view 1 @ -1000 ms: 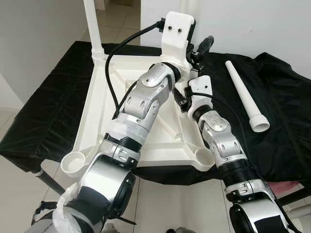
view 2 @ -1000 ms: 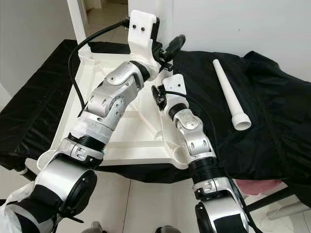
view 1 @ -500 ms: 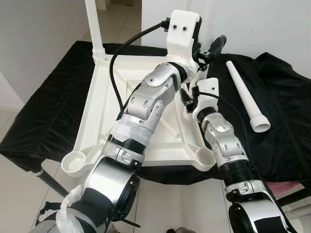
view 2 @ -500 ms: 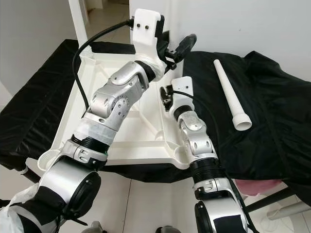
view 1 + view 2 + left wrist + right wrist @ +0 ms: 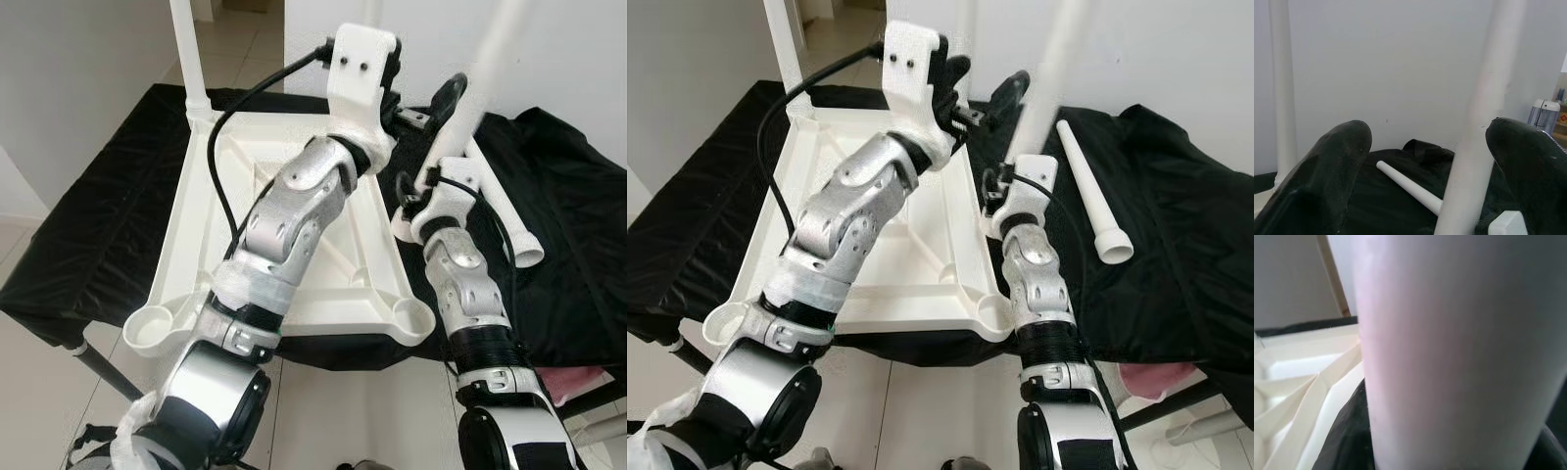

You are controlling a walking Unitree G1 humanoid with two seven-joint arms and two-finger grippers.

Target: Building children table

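Holding a white table leg (image 5: 482, 93) upright, right claw (image 5: 438, 186) stands at 3 o'clock of the inverted tabletop (image 5: 211, 220). Left claw (image 5: 1430, 161), wide, is beside it. Risk: leg tilts, missing its corner socket (image 5: 409, 315).

Two silver, segmented robot arms with black ribbed joint bands. Beside the upturned white tabletop (image 5: 294, 284), the left arm's white wrist housing (image 5: 361, 73) has two dark screws and a looping black cable (image 5: 220, 147). Thick, rounded black fingers (image 5: 1337, 161).

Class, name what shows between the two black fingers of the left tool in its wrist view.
A white table leg, upright and slightly tilted, shows between the left tool's open fingers. Behind it another white leg lies on the black cloth.
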